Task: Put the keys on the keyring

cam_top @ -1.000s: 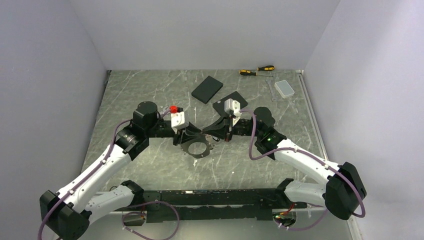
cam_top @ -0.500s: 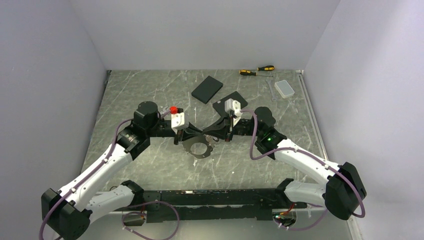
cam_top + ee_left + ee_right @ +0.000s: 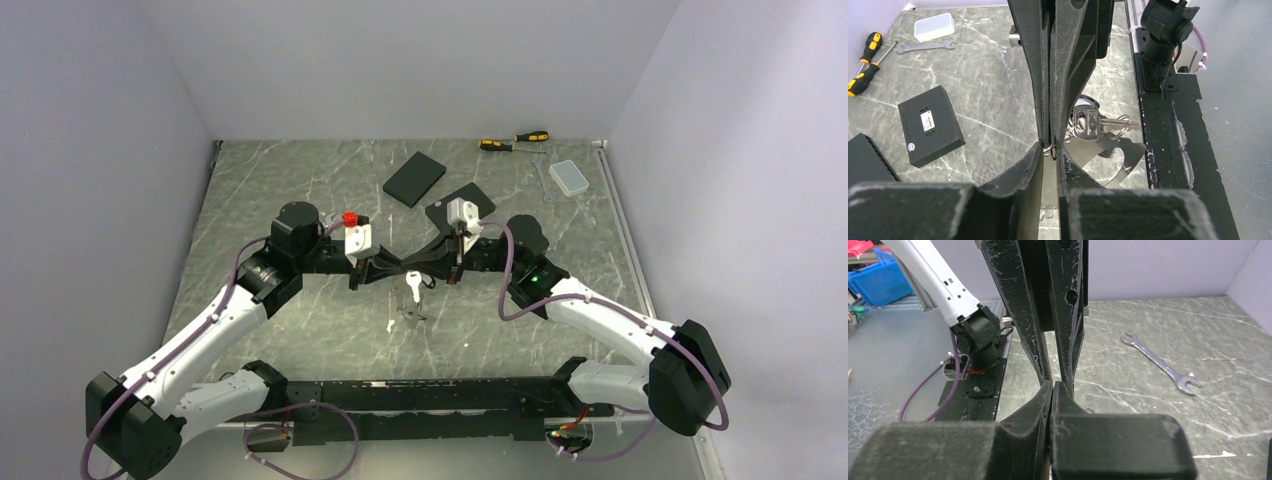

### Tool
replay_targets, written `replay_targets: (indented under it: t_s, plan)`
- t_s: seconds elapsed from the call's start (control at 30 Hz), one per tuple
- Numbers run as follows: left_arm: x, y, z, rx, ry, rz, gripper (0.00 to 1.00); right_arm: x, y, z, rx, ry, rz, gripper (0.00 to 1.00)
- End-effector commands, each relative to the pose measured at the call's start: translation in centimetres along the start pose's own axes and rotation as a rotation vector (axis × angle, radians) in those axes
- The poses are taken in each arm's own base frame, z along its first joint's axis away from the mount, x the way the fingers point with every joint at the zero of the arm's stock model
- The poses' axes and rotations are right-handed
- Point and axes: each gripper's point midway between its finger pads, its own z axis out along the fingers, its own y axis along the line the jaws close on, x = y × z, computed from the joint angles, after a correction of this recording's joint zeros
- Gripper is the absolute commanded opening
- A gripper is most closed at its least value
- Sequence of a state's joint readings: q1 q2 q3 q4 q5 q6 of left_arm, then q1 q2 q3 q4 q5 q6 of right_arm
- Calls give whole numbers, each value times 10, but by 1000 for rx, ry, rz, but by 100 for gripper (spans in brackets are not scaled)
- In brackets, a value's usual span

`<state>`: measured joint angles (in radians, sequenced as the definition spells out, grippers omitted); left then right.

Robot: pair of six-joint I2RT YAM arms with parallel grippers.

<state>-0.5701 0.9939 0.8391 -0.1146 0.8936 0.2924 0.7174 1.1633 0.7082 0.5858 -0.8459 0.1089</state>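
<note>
My left gripper and right gripper meet tip to tip over the middle of the table. In the left wrist view the left fingertips stand narrowly apart, with a thin grey loop, the keyring, pinched edge-on between them. Beside those tips hangs a bunch of silver keys on small rings. From above, one key with a whitish head dangles between the two grippers. The right gripper has its fingers pressed together. Nothing shows between its fingers.
Two black boxes lie behind the grippers. Two yellow-and-black screwdrivers, a wrench and a white box sit at the far right. Grey walls close in three sides.
The dark ring shape seen flat under the grippers no longer shows from above. A whitish-headed key now hangs between the fingertips. The left arm has shifted slightly.
</note>
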Motion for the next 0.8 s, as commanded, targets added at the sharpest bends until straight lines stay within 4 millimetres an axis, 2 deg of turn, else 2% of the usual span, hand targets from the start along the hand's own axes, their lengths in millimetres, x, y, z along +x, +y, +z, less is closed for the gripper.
replay_targets:
  t_s: [0.0, 0.07, 0.1, 0.53, 0.67, 0.77]
  plan:
    - [-6, 2, 1, 3, -13, 3, 13, -56, 11, 9, -61, -136, -149, 0]
    - [-7, 2, 1, 1, -18, 6, 2, -55, 12, 11, -67, -133, -146, 0]
    - [-7, 2, 1, -1, -18, 7, 0, -55, 12, 10, -68, -133, -145, 0]
    - [-11, 6, -8, -54, 1, 71, 0, -47, 8, 6, -15, -81, -136, 0]
    - [-13, 4, -9, -47, -4, 83, 0, -44, 5, 4, 10, -58, -129, 13]
    - [-14, 3, -10, -49, -7, 91, 0, -42, 4, 3, 23, -48, -126, 29]
